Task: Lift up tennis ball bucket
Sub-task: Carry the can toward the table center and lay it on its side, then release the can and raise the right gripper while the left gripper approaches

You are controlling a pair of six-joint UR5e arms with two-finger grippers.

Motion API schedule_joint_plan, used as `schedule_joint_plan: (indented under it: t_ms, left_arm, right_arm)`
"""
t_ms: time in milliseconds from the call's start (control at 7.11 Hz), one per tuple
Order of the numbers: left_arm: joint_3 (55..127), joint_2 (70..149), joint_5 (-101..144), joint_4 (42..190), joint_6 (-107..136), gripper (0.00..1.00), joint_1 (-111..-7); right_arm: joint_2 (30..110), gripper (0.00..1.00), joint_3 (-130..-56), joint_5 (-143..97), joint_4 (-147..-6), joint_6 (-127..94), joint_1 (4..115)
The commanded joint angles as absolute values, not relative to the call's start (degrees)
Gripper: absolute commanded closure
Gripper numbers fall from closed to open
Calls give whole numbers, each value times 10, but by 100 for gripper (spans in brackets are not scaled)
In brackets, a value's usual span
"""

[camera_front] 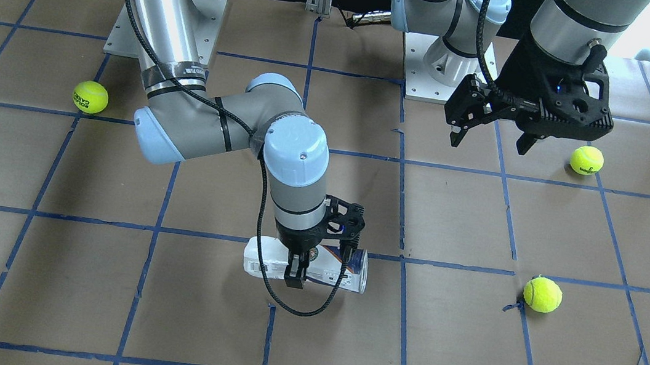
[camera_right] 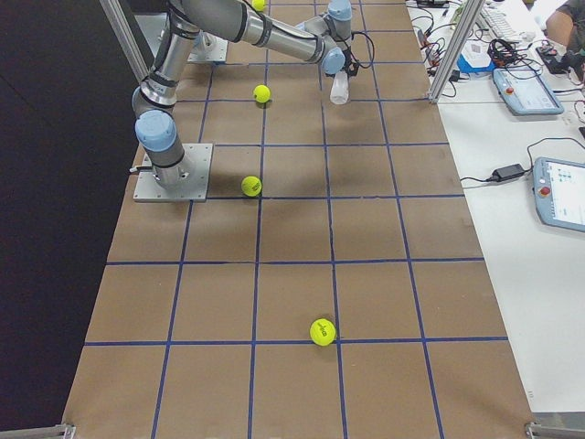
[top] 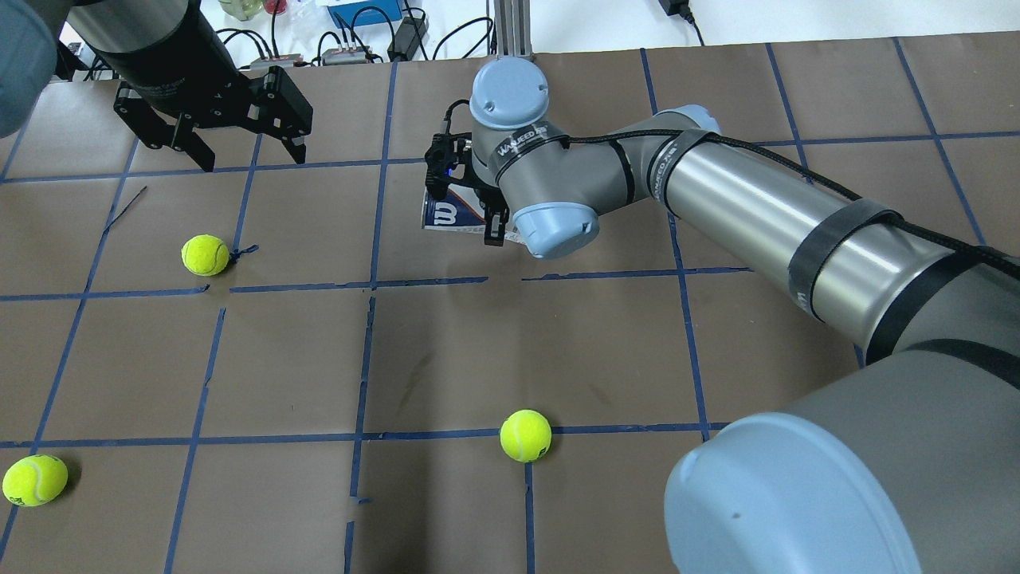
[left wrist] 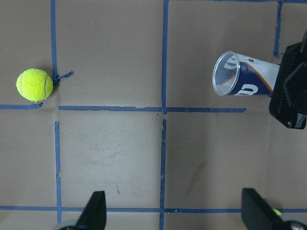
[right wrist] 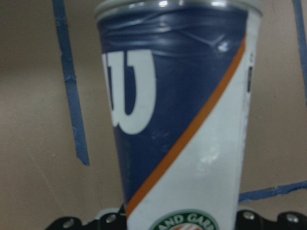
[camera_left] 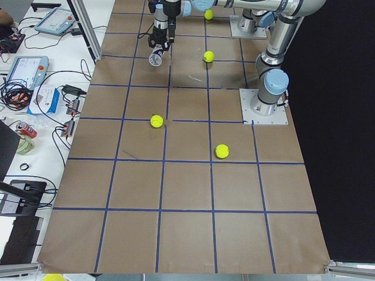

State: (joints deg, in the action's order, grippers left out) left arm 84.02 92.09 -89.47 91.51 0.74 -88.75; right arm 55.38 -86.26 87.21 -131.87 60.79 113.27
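Note:
The tennis ball bucket [camera_front: 324,266] is a clear can with a navy and white label and a white "W". It is on its side above mid-table, open end toward my left side. It also shows in the overhead view [top: 446,214], the left wrist view [left wrist: 244,76] and, filling the frame, the right wrist view [right wrist: 182,120]. My right gripper [camera_front: 315,265] comes down from above and is shut on the can's middle. The can is held clear of the table. My left gripper [camera_front: 488,137] is open and empty, hovering well away from the can, also in the overhead view [top: 239,151].
Four yellow-green tennis balls lie loose on the brown paper: one [camera_front: 90,97] near my right arm's base, one [camera_front: 587,160] under my left gripper's side, two [camera_front: 542,294] on blue tape lines. Operator tables with cables and pendants [camera_right: 548,91] flank the far edge.

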Motion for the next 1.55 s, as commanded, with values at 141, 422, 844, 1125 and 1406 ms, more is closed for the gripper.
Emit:
schedule_joint_plan:
  t_ms: [141,422,844,1125,1406]
  left_arm:
    - [840,920,-896,916,7,0,-887]
    - [840,920,-896,915,8,0,-888]
    - [825,924,-889,918,9,0,-884]
    - [838,941,-875,918,3,0,-880]
    - [822,1026,-873,906,-23,0,-864]
  right_arm:
    - [554,0,-872,875,-1321,595,1157]
    - [572,0,-867,883,-1318,559,1154]
    - [638,0,-856,877,-1235,532,1102]
    - [721,0,-856,875,-1131,532,1052]
    - [821,0,-860,874,-969,533,941]
